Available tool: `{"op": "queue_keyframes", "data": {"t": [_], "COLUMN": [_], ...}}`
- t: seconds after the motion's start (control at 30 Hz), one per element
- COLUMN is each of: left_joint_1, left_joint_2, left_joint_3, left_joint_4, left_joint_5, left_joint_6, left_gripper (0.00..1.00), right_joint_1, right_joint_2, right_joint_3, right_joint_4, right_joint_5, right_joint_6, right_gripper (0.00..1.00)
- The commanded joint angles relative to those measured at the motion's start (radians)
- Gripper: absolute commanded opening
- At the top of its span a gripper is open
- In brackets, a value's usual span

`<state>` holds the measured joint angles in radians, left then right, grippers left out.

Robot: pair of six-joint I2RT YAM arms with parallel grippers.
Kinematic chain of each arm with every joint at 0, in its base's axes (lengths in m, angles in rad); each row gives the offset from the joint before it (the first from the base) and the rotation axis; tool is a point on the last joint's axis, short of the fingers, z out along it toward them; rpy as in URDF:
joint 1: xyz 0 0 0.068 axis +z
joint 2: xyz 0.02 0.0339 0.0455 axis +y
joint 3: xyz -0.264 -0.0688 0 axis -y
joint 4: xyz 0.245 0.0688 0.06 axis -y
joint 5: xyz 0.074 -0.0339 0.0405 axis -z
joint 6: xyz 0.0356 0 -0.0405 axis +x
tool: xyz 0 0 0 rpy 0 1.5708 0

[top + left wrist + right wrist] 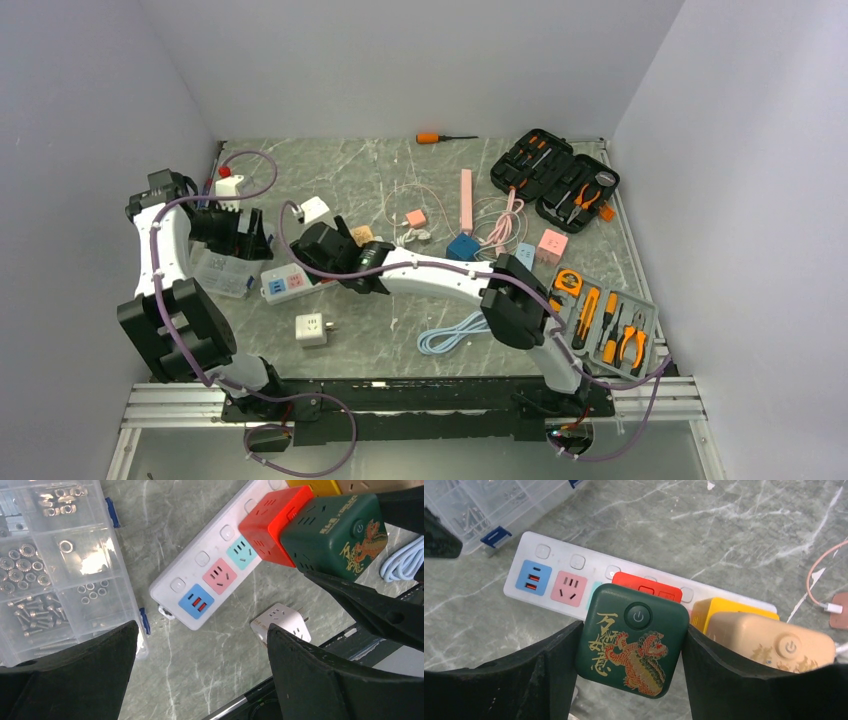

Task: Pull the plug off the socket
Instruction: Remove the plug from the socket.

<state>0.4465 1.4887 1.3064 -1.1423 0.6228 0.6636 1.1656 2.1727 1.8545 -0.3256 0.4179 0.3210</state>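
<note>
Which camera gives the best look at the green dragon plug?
Right wrist: the green plug sits face-on, pinched in the right claw. Left wrist shows its side, seated on a red adapter. Top external: the right arm hides it.

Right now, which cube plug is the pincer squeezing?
The dark green cube plug with the gold dragon, clamped in the right pincer. The beige cube plug beside it sits outside the grip, and the white cube plug lies loose on the table.

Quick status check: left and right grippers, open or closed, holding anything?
Left gripper: open, holding nothing.
Right gripper: closed on the green plug.
</note>
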Motion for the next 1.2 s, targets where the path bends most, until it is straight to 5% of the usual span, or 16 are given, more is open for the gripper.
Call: {"op": "queue_keyframes", "data": {"t": [0.0, 0.67, 1.17], "left_joint_1": [0.006, -0.296, -0.44], "left_joint_2": [-0.019, -0.054, 0.022], "left_joint_3": [0.003, -0.278, -0.257], "left_joint_4": [-0.01, 0.147, 0.279], "left_joint_5": [0.077, -0.004, -0.076], "left_joint_6": [0.022, 0.099, 0.059], "left_gripper": [0.99, 0.99, 0.99], "right_joint_1": [0.0, -0.058, 0.0], "right_joint_2": [-0.098, -0.379, -0.518], "right_joint_3": [-0.143, -0.593, -0.894], "right_joint_4": [0.005, 0.146, 0.296], "right_joint_5": [0.034, 0.067, 0.083], "right_joint_6": [-0.007, 0.068, 0.147], "right_gripper": [0.63, 0.59, 0.59]}}
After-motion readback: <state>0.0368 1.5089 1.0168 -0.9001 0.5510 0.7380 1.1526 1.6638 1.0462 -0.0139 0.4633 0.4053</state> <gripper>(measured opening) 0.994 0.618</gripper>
